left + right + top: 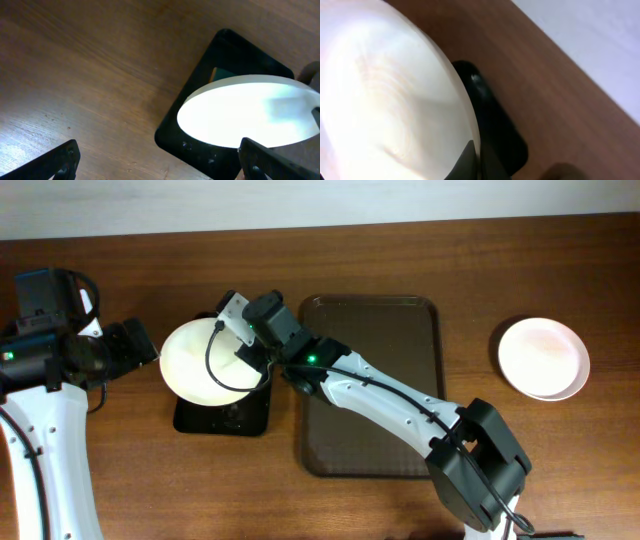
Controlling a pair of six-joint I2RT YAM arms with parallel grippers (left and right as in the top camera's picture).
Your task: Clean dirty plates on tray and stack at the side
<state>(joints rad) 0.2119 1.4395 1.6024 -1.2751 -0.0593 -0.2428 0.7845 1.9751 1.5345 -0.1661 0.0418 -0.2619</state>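
Note:
My right gripper (250,352) reaches across the brown tray (400,330) and is shut on the right rim of a white plate (205,360). It holds the plate tilted above a small black tray (200,420). In the right wrist view a dark finger (472,150) pinches the plate's rim (385,100); no smear shows clearly on it. My left gripper (150,350) is open just left of the plate. In the left wrist view its fingers (160,155) are wide apart, with the plate (250,110) ahead on the right. Another white plate (545,358) lies at the far right.
The black tray (225,50) lies on the wooden table left of the brown tray, and its edge shows under the plate in the right wrist view (495,120). My right arm (400,405) lies diagonally over the brown tray. A pale wall runs along the table's back edge.

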